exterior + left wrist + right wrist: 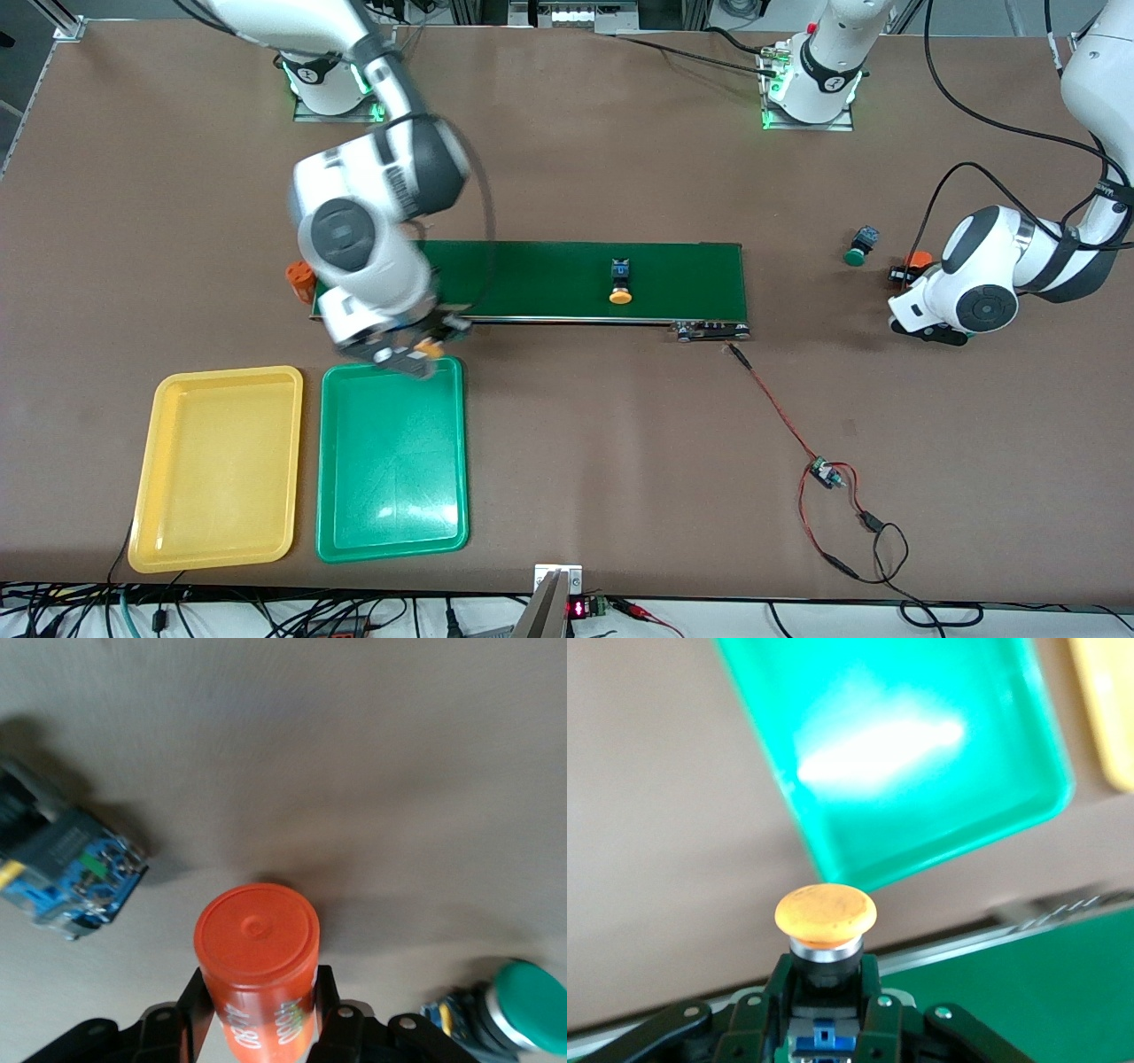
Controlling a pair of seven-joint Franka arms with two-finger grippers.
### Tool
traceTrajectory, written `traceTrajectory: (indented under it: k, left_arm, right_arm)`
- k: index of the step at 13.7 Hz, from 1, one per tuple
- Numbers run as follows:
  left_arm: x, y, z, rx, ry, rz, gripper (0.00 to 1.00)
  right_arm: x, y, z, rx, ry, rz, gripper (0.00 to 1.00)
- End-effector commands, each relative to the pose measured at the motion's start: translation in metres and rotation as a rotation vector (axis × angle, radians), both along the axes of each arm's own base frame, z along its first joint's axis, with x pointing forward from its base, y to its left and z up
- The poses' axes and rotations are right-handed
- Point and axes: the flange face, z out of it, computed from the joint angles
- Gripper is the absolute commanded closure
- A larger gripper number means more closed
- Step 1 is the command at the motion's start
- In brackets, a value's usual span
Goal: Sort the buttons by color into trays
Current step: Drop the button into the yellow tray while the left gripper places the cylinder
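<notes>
My right gripper (416, 353) (826, 981) is shut on a yellow-orange button (826, 914) (432, 349), held over the green tray's (394, 461) (904, 753) edge nearest the conveyor. The yellow tray (221, 470) (1112, 700) lies beside the green one. A second yellow-orange button (620, 285) lies on the conveyor belt (532, 279). A green button (860, 246) (524, 1019) lies on the table at the left arm's end. My left gripper (905, 273) (259, 992) is shut on an orange cylinder (257, 961) (918, 260) low over the table beside it. A black and blue switch body (75, 873) lies close by, its cap out of view.
Another orange cylinder (301, 277) stands at the conveyor's right-arm end. A red and black wire with a small board (824, 471) runs from the conveyor's motor (709, 330) toward the front camera.
</notes>
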Motion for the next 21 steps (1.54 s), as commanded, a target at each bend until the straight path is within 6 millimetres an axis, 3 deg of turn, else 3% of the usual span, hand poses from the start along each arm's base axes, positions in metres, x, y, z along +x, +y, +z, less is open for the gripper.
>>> traceTrajectory:
  k: [1, 2, 3, 6, 8, 11, 13, 16, 21]
  left_arm:
    - [0.028, -0.037, 0.070, 0.001, 0.002, -0.164, 0.72]
    - [0.037, -0.063, 0.095, -0.020, 0.001, -0.233, 0.72]
    - [0.040, -0.089, 0.113, -0.035, -0.008, -0.292, 0.72]
    - [0.037, -0.162, 0.154, -0.094, -0.061, -0.447, 0.72]
    - [0.026, -0.225, 0.158, -0.166, -0.031, -0.616, 0.72]
    - [0.015, -0.306, 0.164, -0.239, -0.033, -0.719, 0.72]
    - [0.015, -0.343, 0.158, -0.267, -0.031, -0.765, 0.74]
    - [0.006, -0.381, 0.131, -0.243, -0.006, -0.834, 0.75]
    - [-0.010, -0.424, 0.077, -0.237, -0.010, -0.900, 0.74]
  right_arm:
    - [0.040, -0.104, -0.010, 0.006, 0.014, 0.012, 1.00]
    - [0.049, -0.138, -0.021, 0.010, 0.026, 0.052, 1.00]
    - [0.053, -0.158, -0.035, 0.003, 0.046, 0.090, 1.00]
    - [0.058, -0.184, -0.077, -0.054, 0.098, 0.157, 1.00]
    - [0.067, -0.205, -0.096, -0.125, 0.073, 0.217, 1.00]
    - [0.080, -0.236, -0.120, -0.157, 0.021, 0.346, 1.00]
    - [0.088, -0.254, -0.125, -0.166, -0.030, 0.400, 1.00]
    - [0.105, -0.271, -0.136, -0.173, -0.060, 0.402, 1.00]
    - [0.106, -0.288, -0.156, -0.171, -0.019, 0.606, 1.00]
